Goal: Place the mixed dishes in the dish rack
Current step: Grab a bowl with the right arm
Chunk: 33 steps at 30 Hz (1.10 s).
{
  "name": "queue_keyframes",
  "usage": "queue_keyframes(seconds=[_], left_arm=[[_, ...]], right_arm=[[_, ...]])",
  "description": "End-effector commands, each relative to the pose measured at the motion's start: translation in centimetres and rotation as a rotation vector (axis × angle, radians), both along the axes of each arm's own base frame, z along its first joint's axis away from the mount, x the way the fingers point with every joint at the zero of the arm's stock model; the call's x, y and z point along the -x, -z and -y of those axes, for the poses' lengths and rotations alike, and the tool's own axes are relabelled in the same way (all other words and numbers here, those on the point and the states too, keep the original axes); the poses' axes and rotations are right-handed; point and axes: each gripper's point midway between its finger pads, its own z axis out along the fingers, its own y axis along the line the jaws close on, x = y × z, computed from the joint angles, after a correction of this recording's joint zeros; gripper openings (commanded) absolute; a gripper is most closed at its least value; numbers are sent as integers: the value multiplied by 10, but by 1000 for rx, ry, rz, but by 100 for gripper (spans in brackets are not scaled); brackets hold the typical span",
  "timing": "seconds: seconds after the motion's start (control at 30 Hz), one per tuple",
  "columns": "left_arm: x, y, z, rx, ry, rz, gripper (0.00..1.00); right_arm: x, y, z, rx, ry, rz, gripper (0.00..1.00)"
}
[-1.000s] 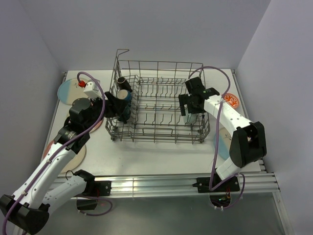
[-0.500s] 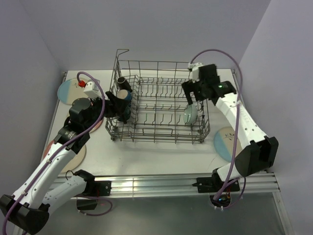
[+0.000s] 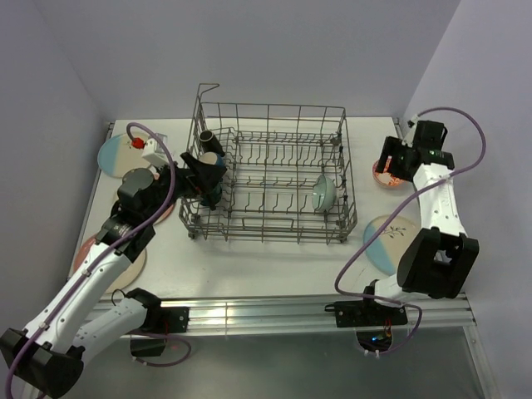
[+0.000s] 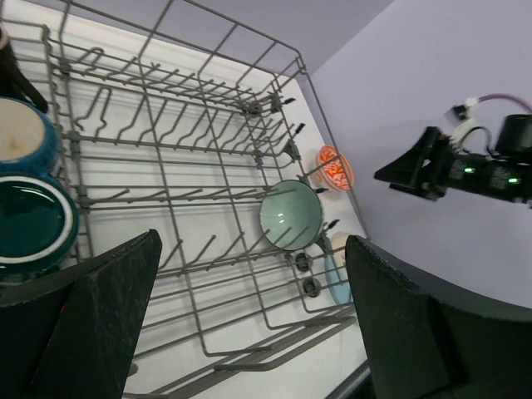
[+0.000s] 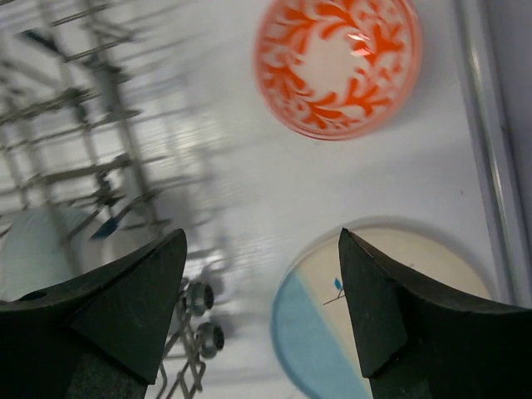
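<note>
White table (image 3: 274, 249) — dish rack (image 3: 268, 223) holds a pale green bowl (image 3: 324, 194); left jaws wide, right jaws wide — both empty.

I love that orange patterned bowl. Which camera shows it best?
The right wrist view: the orange-red bowl sits near the top, seen from above, its leafy pattern clear. In the top external view the right hand hides part of it. The left wrist view shows it small, beyond the dish rack wires.

L white arm (image 3: 91, 274) is reaching fwd, L black two-finger gripper (image 4: 253, 241) is gaping wide, empty. R white arm (image 3: 439, 204) is stretching rightward, R black two-finger gripper (image 5: 262, 235) is pointing down, fingers apart, empty.
</note>
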Motion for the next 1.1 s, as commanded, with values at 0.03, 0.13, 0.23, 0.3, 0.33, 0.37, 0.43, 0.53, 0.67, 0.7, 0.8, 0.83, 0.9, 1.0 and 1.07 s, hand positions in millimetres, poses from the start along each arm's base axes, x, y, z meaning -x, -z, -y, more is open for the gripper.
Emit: queue_keyframes(seconds=[0.03, 0.13, 0.23, 0.3, 0.33, 0.37, 0.43, 0.53, 0.67, 0.7, 0.8, 0.83, 0.9, 1.0, 1.07], left_arm=[[2, -17, 15, 93, 66, 22, 99], [3, -16, 17, 110, 74, 3, 99], [3, -13, 19, 120, 79, -19, 99], [2, -12, 19, 121, 75, -31, 99], [0, -10, 19, 118, 71, -38, 99], [-1, -12, 19, 120, 70, -37, 99], [-4, -11, 19, 120, 62, -40, 99], [-6, -6, 19, 124, 54, -59, 99], [-7, -3, 19, 127, 47, -70, 99], [-8, -2, 19, 124, 45, -71, 99], [-10, -2, 20, 114, 44, -67, 99], [-10, 5, 20, 99, 44, -96, 99], [-12, 4, 21, 93, 47, -93, 99], [-14, 6, 23, 87, 52, -98, 99], [-15, 7, 24, 84, 52, -100, 99]], right_arm=[[-10, 9, 55, 73, 437, 67, 80], [-10, 30, 66, 70, 532, 34, 80], [-15, 52, 72, 32, 600, 4, 80], [-21, 64, 78, 19, 627, -14, 80], [-26, 69, 79, 5, 630, -17, 76], [-27, 71, 80, 1, 634, -21, 76], [-31, 77, 81, -8, 643, -24, 75], [-32, 97, 84, -19, 676, -70, 75], [-36, 111, 86, -34, 698, -83, 74], [-39, 111, 85, -45, 697, -74, 73], [-46, 113, 85, -66, 704, -65, 70], [-48, 113, 84, -74, 709, -60, 70], [-51, 117, 84, -88, 710, -66, 67], [-54, 128, 78, -123, 701, -91, 54], [-52, 136, 75, -143, 699, -114, 42]])
